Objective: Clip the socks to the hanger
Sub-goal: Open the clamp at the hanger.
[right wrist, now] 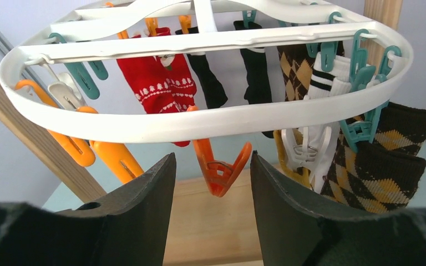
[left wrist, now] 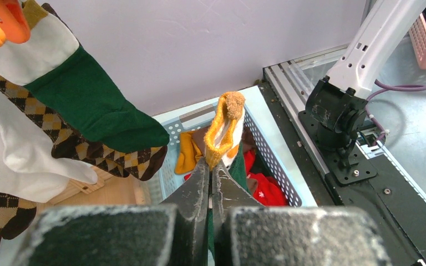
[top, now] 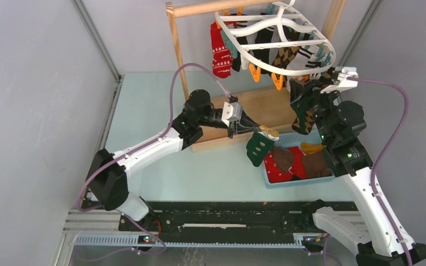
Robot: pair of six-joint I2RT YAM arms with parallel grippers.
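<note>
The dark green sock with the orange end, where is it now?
The sock hangs from the left gripper, right of centre in the top view, over the left end of the blue basket, in front of the wooden base.

Top camera: high, behind the near edge of the table (top: 144,111). Right wrist: close beneath the hanger (right wrist: 211,123). Left wrist: above the basket (left wrist: 274,158).

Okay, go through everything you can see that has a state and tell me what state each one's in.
Left pincer: shut on the green sock.
Green sock: gripped near its orange cuff, dangling by the basket.
Right pincer: open, with an orange clip between its fingers.
Orange clip: holds no sock.
Hanger: hung from the wooden rack, several socks clipped on.
Basket: holds loose socks.
</note>
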